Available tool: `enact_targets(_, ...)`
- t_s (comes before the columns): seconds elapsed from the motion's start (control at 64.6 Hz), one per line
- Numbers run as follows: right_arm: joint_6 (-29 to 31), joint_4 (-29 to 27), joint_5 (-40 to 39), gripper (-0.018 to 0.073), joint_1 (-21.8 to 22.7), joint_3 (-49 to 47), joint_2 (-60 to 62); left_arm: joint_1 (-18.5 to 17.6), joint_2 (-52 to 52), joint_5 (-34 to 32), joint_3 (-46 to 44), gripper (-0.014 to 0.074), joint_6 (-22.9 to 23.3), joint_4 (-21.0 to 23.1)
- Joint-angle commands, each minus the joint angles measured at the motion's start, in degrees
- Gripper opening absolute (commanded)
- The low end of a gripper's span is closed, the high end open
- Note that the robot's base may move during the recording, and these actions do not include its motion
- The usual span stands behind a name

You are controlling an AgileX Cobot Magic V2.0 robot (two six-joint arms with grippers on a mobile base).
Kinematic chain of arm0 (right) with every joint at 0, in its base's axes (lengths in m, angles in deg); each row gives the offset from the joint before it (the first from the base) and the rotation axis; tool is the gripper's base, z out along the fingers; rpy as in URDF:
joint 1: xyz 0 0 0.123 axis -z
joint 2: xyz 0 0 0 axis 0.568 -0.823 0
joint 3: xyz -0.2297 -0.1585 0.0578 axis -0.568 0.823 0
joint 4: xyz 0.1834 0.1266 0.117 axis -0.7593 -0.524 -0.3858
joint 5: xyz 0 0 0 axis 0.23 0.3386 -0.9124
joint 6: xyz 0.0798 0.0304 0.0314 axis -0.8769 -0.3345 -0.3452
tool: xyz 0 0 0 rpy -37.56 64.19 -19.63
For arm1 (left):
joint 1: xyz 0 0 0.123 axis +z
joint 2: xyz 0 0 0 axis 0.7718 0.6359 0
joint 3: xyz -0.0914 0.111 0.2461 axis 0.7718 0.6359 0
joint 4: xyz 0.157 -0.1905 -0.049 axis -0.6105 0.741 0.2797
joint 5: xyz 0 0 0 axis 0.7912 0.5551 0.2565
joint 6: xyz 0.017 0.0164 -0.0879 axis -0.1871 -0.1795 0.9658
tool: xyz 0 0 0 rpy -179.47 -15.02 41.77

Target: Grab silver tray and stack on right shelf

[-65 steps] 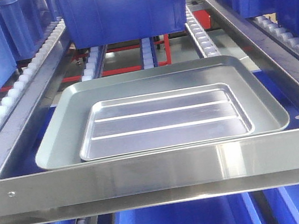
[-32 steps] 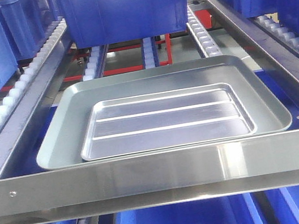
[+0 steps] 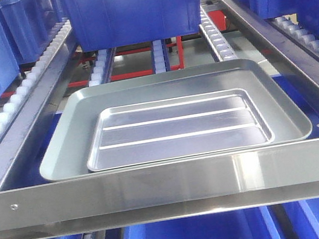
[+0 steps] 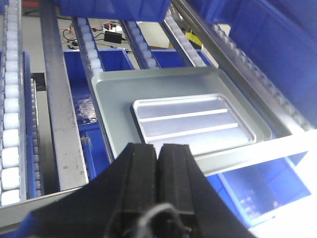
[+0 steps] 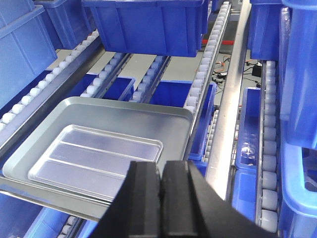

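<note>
The silver tray [image 3: 176,127] lies flat inside a larger, duller steel tray [image 3: 61,154], nested toward that tray's front edge, its two long raised ribs running side to side. Both trays sit on the shelf straight ahead, just behind its wide brushed-steel front rail, between lanes of small white rollers [image 3: 0,118]. A big blue bin [image 3: 128,8] rests on the same level farther back, well apart from the trays, and more blue bins flank the lane on either side and sit on the level below.

In the left wrist view, the left end effector [image 4: 158,153] hovers near the front rail with its two black fingers [image 4: 141,168] pressed together, holding nothing; the silver tray [image 4: 190,119] lies ahead of it inside the larger tray [image 4: 114,99], not touched.

In the right wrist view, the right end effector [image 5: 161,173] also has its black fingers [image 5: 143,183] closed against each other with only a thin seam between them, and it grips nothing. The silver tray [image 5: 94,158] sits ahead and to the left of it, within the larger tray [image 5: 148,116], apart from the fingers. A row of white rollers [image 5: 205,59] runs alongside the larger tray's far corner.
</note>
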Motion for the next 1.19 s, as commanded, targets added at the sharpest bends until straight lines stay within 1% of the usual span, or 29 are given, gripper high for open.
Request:
enact_targets(0.0, 0.5, 1.2, -4.7, 0.0056, 0.0, -1.4, -0.7, 0.8, -0.7, -3.8, -1.2, -0.0093, -11.3, 5.8)
enact_targets(0.031, 0.5, 1.2, -4.7, 0.0056, 0.0, -1.4, -0.7, 1.9, -1.3, -4.0, -0.9, -0.0093, -14.8, 8.6)
enact_targets(0.093, 0.5, 1.2, -4.7, 0.0056, 0.0, -1.4, -0.7, 5.7, -2.9, -5.0, 0.3, -0.0094, -17.5, 11.8)
enact_targets(0.155, 0.5, 1.2, -4.7, 0.0056, 0.0, -1.4, -0.7, 10.0, -4.8, -5.9, 1.9, -0.0093, -18.1, 12.5)
enact_targets(0.217, 0.5, 1.2, -4.7, 0.0056, 0.0, -1.4, -0.7, 15.2, -7.3, -7.3, 4.3, -0.0093, -18.1, 13.6)
enact_targets(0.248, 0.5, 1.2, -4.7, 0.0056, 0.0, -1.4, -0.7, 18.5, -8.8, -8.5, 6.1, -0.0093, -18.1, 14.7)
enact_targets(0.279, 0.5, 1.2, -4.7, 0.0056, 0.0, -1.4, -0.7, 20.8, -10.3, -9.5, 7.5, -0.0093, -18.1, 15.2)
enact_targets(0.387, 0.5, 1.2, -4.7, 0.0056, 0.0, -1.4, -0.7, 27.8, -14.8, -12.9, 13.1, -0.0093, -18.2, 15.4)
enact_targets(0.449, 0.5, 1.2, -4.7, 0.0056, 0.0, -1.4, -0.7, 30.1, -17.0, -16.3, 17.0, -0.0093, -18.2, 15.4)
enact_targets(0.511, 0.5, 1.2, -4.7, 0.0056, 0.0, -1.4, -0.7, 31.0, -17.1, -21.9, 21.6, -0.0093, -18.2, 15.4)
enact_targets(0.542, 0.5, 1.2, -4.7, 0.0056, 0.0, -1.4, -0.7, 31.3, -17.1, -25.7, 25.2, -0.0093, -18.2, 15.4)
enact_targets(0.619, 0.5, 1.2, -4.7, 0.0056, 0.0, -1.4, -0.7, 31.3, -17.1, -34.2, 30.8, -0.0093, -18.2, 15.4)
enact_targets(0.666, 0.5, 1.2, -4.7, 0.0056, 0.0, -1.4, -0.7, 31.3, -17.1, -30.4, 30.3, -0.0093, -18.2, 15.3)
enact_targets(0.79, 0.5, 1.2, -4.7, 0.0056, 0.0, -1.4, -0.7, 31.3, -17.1, -32.7, 30.6, -0.0094, -18.2, 15.3)
enact_targets(1.177, 0.5, 1.2, -4.7, 0.0056, 0.0, -1.4, -0.7, 31.3, -17.1, -32.7, 30.6, -0.0094, -18.2, 15.3)
